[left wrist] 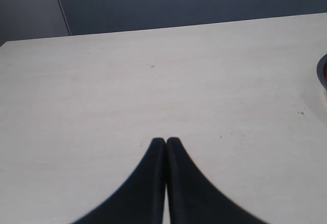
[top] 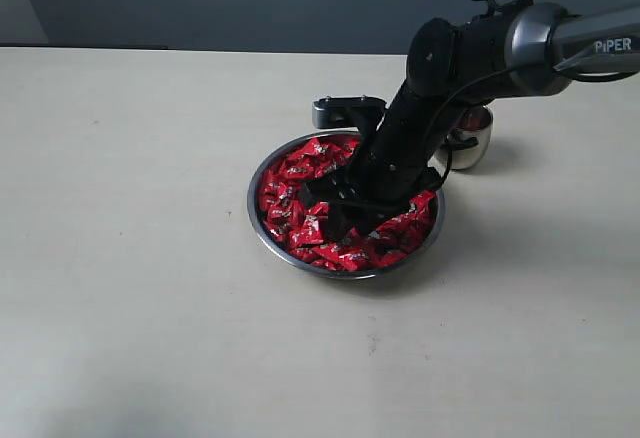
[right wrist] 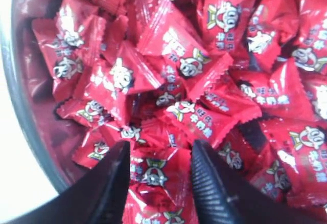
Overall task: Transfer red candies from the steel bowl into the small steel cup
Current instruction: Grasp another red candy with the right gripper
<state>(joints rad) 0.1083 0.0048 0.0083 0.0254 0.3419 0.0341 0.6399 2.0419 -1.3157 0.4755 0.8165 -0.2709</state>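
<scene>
The steel bowl (top: 256, 220) sits mid-table, heaped with red candies (top: 293, 171). My right gripper (top: 345, 223) reaches down into the bowl's front half. In the right wrist view its open fingers (right wrist: 161, 150) straddle one red candy (right wrist: 162, 172) at the top of the heap (right wrist: 189, 65), close to the bowl's wall (right wrist: 20, 111). Behind the arm, at the bowl's back right, stands the small steel cup (top: 472, 148), partly hidden, with red showing inside. My left gripper (left wrist: 166, 141) is shut and empty over bare table, and does not show in the exterior view.
A grey rounded housing (top: 346, 110) shows just behind the bowl's far rim. The right arm (top: 560, 43) comes in from the upper right. A sliver of the bowl's rim (left wrist: 322, 70) shows in the left wrist view. The pale table (top: 130, 258) stretches wide on the left.
</scene>
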